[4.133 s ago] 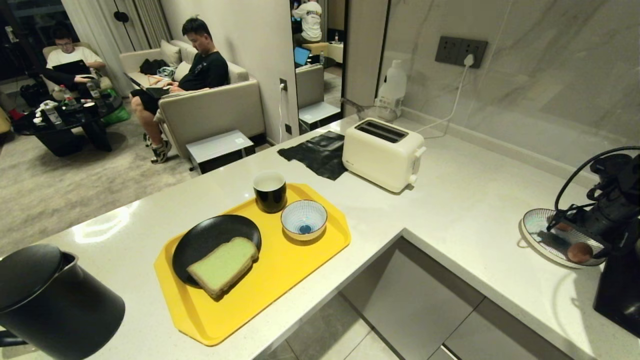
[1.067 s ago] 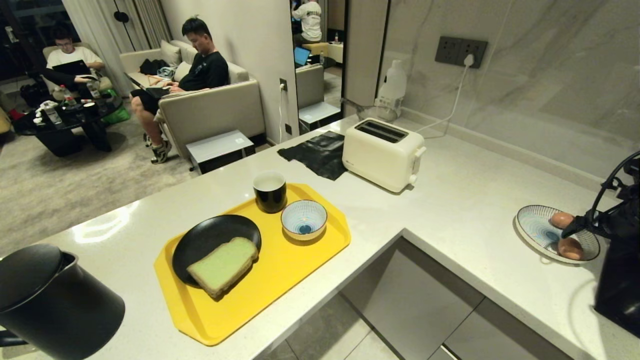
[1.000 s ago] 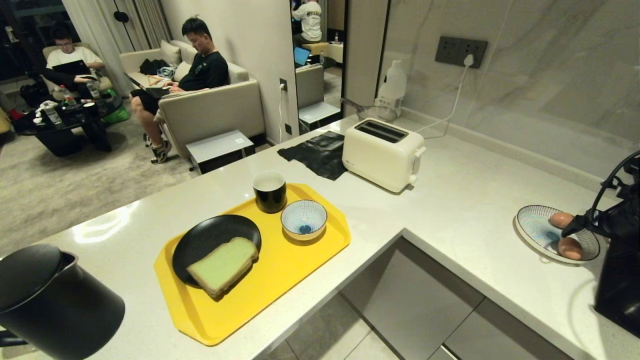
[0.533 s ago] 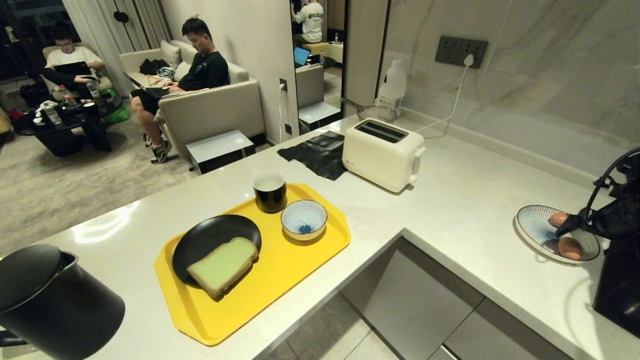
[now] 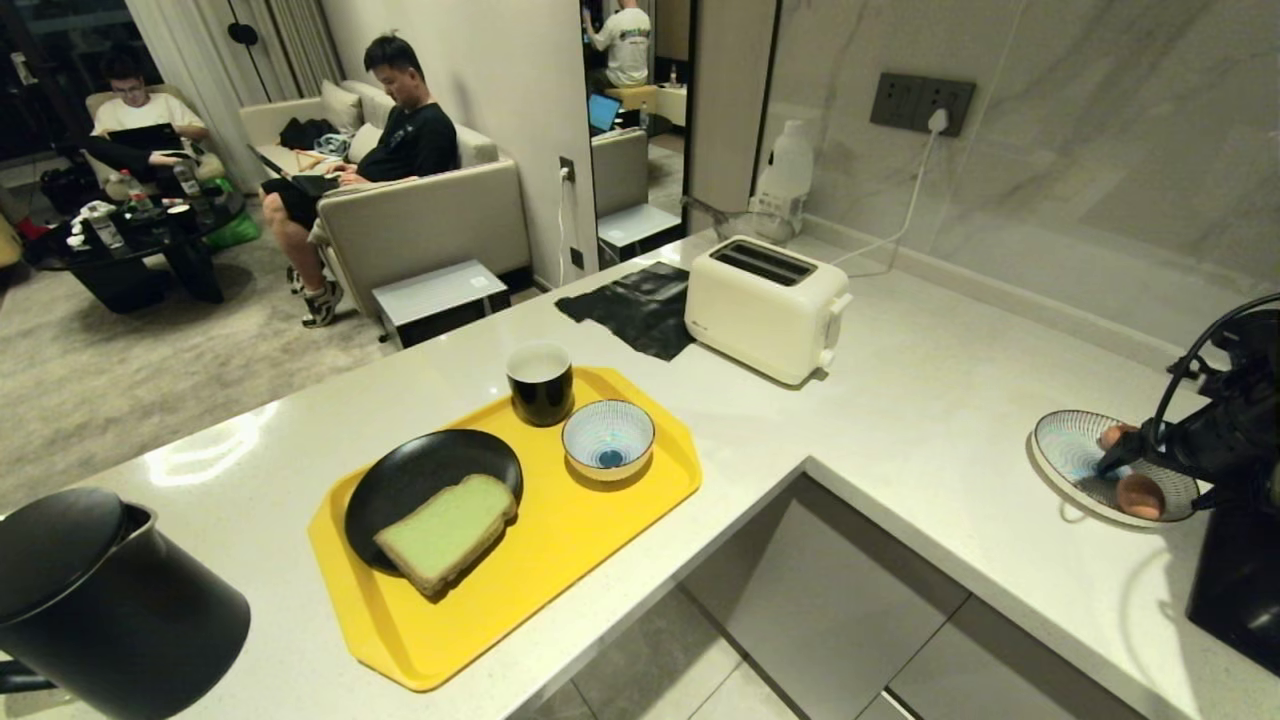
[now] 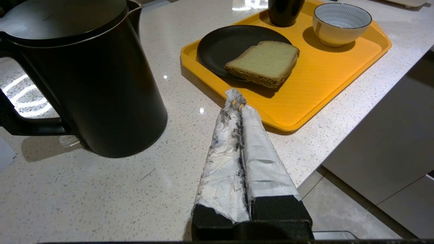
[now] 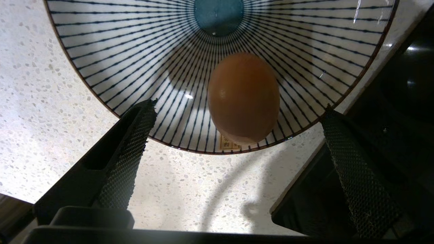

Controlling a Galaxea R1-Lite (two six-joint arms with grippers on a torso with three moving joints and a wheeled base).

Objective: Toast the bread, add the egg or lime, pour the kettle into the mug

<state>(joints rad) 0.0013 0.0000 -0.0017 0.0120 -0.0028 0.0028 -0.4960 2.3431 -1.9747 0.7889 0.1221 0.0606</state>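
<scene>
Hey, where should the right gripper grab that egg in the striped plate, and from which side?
Grip the egg across its narrow middle, coming straight down from above. It lies on its side in the striped plate, whose sloped wall hinders a sideways approach. The right gripper already hangs open above it.

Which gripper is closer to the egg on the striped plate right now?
Right. The right gripper hangs open just above the egg on the striped plate. The left gripper sits shut far off, beside the kettle and the tray.
</scene>
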